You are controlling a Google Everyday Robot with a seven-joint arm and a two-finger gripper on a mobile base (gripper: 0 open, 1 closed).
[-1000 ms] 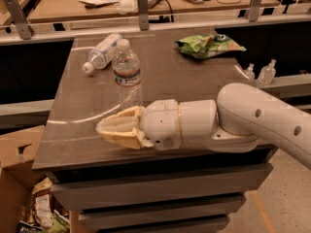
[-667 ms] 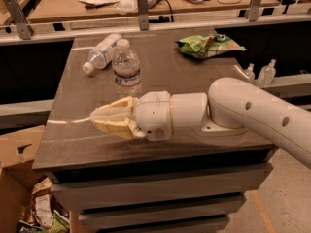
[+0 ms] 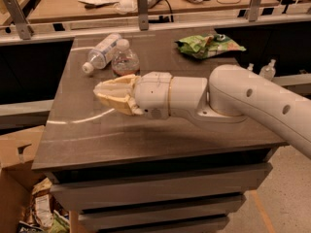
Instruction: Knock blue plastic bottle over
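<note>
The blue plastic bottle point(image 3: 125, 56) stands upright at the back left of the dark table point(image 3: 87, 135). It is clear, with a white cap and a dark red band. My gripper point(image 3: 99, 92) has cream fingers and is shut and empty. It points left, low over the table, just in front of the bottle. The gripper's wrist hides the bottle's lower part. I cannot tell whether they touch.
A second clear bottle point(image 3: 101, 53) with a pale label lies on its side, left of the upright one. A green snack bag point(image 3: 206, 45) lies at the table's back right. A cardboard box point(image 3: 14, 178) stands on the floor at left. A metal rail point(image 3: 146, 25) runs behind the table.
My gripper has moved left and farther back across the table, closing in on the upright bottle. Both bottles stand as before.
</note>
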